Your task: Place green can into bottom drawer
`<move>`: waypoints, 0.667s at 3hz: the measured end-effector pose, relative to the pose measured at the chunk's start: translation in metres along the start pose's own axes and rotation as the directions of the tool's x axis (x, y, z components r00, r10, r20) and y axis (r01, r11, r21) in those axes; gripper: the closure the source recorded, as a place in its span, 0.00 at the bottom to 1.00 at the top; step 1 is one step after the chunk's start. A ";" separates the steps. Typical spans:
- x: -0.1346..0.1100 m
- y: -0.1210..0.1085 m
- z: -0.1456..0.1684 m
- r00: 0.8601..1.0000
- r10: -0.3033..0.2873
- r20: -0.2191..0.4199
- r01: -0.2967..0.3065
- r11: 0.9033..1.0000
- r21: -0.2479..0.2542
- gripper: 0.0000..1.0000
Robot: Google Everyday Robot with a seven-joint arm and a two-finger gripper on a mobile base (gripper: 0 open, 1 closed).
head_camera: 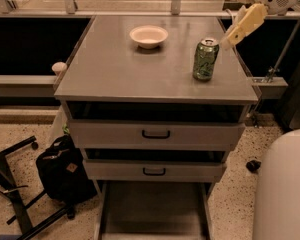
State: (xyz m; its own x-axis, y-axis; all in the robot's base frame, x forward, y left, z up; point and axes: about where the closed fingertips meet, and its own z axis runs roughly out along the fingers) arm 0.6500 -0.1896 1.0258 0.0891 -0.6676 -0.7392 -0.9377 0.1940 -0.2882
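Note:
The green can (205, 59) stands upright on the right side of the grey cabinet top (115, 69). My gripper (225, 18) hangs in the air at the upper right, above and just right of the can, open and empty. One cream finger (242, 24) slants down toward the can's top without touching it. The bottom drawer (152, 206) is pulled out at floor level below the two upper drawers and looks empty.
A cream-white bowl (148, 36) sits at the back middle of the cabinet top. A black bag (62, 171) and a black stand (12, 194) lie on the floor to the left. My white body (285, 189) fills the lower right. A metal rod (285, 44) slants at the right.

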 end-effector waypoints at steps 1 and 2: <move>-0.001 -0.004 0.003 1.000 0.000 0.007 0.000 1.000 0.011 0.00; 0.003 -0.013 0.042 0.992 0.103 0.078 -0.099 0.994 -0.045 0.00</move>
State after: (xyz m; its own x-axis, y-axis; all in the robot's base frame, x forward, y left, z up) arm 0.6765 -0.1645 1.0019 0.0182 -0.5864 -0.8098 -0.9560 0.2269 -0.1858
